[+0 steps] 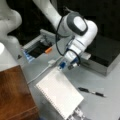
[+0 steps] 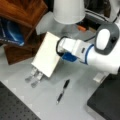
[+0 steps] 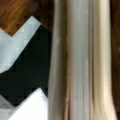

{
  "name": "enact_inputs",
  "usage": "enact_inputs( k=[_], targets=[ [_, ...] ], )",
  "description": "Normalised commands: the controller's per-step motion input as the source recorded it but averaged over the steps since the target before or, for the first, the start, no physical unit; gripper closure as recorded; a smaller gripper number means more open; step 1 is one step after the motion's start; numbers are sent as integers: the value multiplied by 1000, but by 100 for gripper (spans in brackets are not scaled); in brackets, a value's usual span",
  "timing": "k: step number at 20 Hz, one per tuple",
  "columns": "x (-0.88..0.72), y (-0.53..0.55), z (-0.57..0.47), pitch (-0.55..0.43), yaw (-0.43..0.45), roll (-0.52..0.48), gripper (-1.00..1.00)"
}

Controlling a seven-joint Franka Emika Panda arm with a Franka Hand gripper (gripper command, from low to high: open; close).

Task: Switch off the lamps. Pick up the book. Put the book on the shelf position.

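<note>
Arm [image 1: 75, 27] reaches in from a front view's top, wrist bent down toward the table middle; in a front view [image 2: 100, 50] it comes in from the right, forearm roughly level.

Table [image 1: 100, 105], grey, carries everything. Shelf position [image 1: 15, 95], dark reddish wood, sits at the table's left edge in a front view and top left [image 2: 22, 10] in a front view.

Book [image 1: 60, 95] is tilted, resting on the table at the arm's end, spiral holes along its lower-left long edge. It lies just beside the shelf position, not on it. The wrist view shows its page edges [image 3: 80, 60] filling the frame's centre and right.

Gripper [image 1: 62, 67] is at the book's top edge, open, not clamped on it; the fingers themselves are hidden [image 2: 60, 47].

Black box [image 1: 105, 52] sits by the right edge. Lampshade [image 2: 68, 10], white, stands at a front view's top. Pen [image 1: 91, 92] lies right of the book, apart from it, with bare table around it.
</note>
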Motion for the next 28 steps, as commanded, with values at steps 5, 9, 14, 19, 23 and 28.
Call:
enact_inputs(
  k=[5,9,14,19,23,28],
  targets=[
    [313,-14,-128,43,-23,-275,100],
    [327,-5,-108,17,-23,-229,100],
    [305,60,-65,17,-35,-222,100],
    [290,84,-47,27,-57,-229,100],
    [310,80,-22,38,-48,-241,100],
    [344,24,61,88,-11,-267,100]
  ],
)
